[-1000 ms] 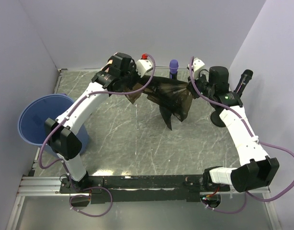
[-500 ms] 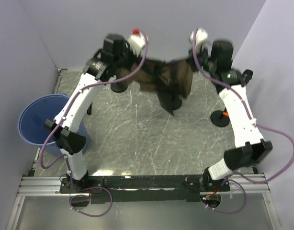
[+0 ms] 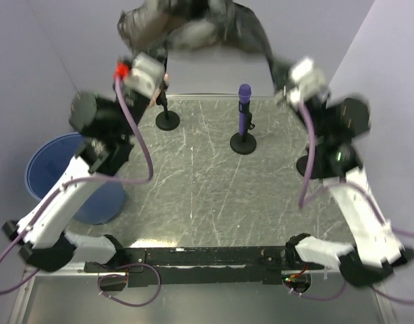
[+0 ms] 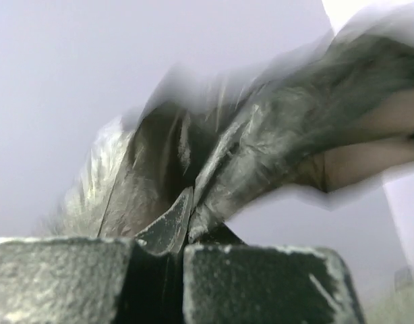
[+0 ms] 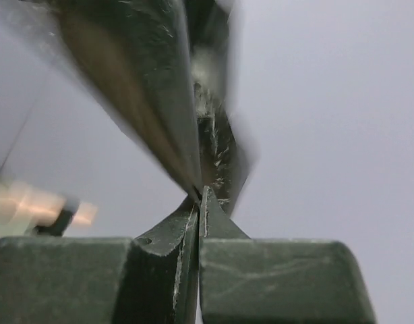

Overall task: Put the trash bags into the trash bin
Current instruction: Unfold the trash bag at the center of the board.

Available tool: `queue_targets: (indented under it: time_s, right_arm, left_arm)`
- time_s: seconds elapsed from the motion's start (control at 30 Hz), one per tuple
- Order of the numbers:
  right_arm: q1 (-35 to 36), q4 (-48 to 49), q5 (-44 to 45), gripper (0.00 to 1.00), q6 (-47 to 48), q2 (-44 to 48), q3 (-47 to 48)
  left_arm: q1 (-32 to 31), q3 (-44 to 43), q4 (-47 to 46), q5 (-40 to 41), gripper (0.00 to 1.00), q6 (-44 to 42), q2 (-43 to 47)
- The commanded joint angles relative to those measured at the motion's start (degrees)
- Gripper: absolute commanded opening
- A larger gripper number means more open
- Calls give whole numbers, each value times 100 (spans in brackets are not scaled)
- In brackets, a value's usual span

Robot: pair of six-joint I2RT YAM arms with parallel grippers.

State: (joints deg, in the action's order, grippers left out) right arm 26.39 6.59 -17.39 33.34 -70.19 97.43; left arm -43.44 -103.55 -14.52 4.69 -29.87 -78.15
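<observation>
A dark, see-through trash bag hangs stretched and blurred high above the table's far edge, held between both arms. In the left wrist view my left gripper is shut on a crumpled fold of the trash bag. My right gripper is shut on another edge of the bag, which streams upward from its tips. The blue trash bin stands at the table's left side, partly hidden behind my left arm. I cannot see inside the bin.
A purple-topped post on a black round base stands at the middle back. A second black stand is left of it, and a third base sits by my right arm. Grey walls close in the back and sides.
Both arms have swung sharply upward, lifting the bag from just above the table to high near the camera. The left arm's elbow has shifted to the front left.
</observation>
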Motion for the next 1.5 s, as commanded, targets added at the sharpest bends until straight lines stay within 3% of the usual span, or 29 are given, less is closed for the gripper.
queue_targets:
  time_s: [0.0, 0.03, 0.1, 0.17, 0.2, 0.3, 0.4, 0.57, 0.73, 0.8, 0.83, 0.9, 1.0, 1.1, 1.2, 1.27, 1.33, 1.37, 1.4, 1.43, 1.47]
  right_arm:
    - [77, 77, 182, 0, 34, 1198, -3379]
    - [77, -634, 79, 0, -90, 1436, -4284]
    - [103, -2076, -578, 0, 67, 1666, -5001]
    - [103, -3090, -1247, 0, -256, 2086, -5356]
    - [112, -3372, -1493, 0, -389, 2306, -5357]
    - [121, -3279, -1294, 0, -671, 2975, -5261]
    - [121, -2674, -979, 0, -775, 2960, -4665]
    - [51, -2531, -153, 0, -1102, 810, -1724]
    - [-275, -2636, 534, 0, -1067, -1423, 2413]
    - [-275, -2480, 430, 0, -1006, -2014, 3909]
    - [-266, -2113, 316, 0, -927, -2085, 4290]
    - [-109, -1026, 227, 0, -577, -1850, 4137]
    - [216, 593, -246, 0, 240, -1025, 2830]
    - [506, 1125, -835, 0, 1058, -409, 1853]
    - [674, 1126, -793, 0, 1122, 48, 922]
    - [665, 1064, -696, 0, 1348, 338, 27]
    - [657, 1300, -381, 0, 1823, 646, -1473]
    - [648, 1379, 117, 0, 1877, 726, -2682]
    - [648, 1223, 687, 0, 1704, 674, -3520]
    - [648, 65, 771, 0, 1232, 526, -3894]
    - [639, -1461, 50, 0, 1114, 455, -4020]
  left_arm:
    - [187, 3349, -27, 34, 1, -144, 509]
    - [256, 4385, 602, -325, 1, 23, 685]
    - [257, 5121, 1771, -940, 1, 261, 914]
    - [257, 5363, 2758, -1924, 1, 683, 1291]
    - [266, 5319, 2962, -1980, 1, 1041, 1433]
    - [275, 4855, 3165, -1717, 1, 1256, 1592]
    - [336, 3960, 3097, -1647, 1, 1412, 1365]
    - [477, 1404, 3139, -709, 1, 1782, 128]
    - [740, -2698, 3860, 13, 1, 1932, -1762]
    - [732, -3801, 3381, 155, 1, 1740, -2011]
    - [732, -3822, 2890, 94, 1, 1617, -1872]
    - [575, -3079, 972, -99, 1, 1057, -1294]
    - [-5, -1864, -715, -362, 1, -130, -607]
    - [-375, -1608, -965, -679, 1, -765, -394]
    - [-455, -1127, -658, -636, 1, -924, -193]
    - [-446, -67, -954, -513, 1, -1300, 123]
    - [-368, 1645, -1410, -173, 1, -1426, 535]
    - [-254, 3020, -1430, -31, 1, -1295, 677]
    - [-70, 3834, -865, -264, 1, -1050, 730]
    - [54, 4112, 681, -780, 1, -908, 600]
    - [81, 4045, 2271, -1403, 1, -933, 390]
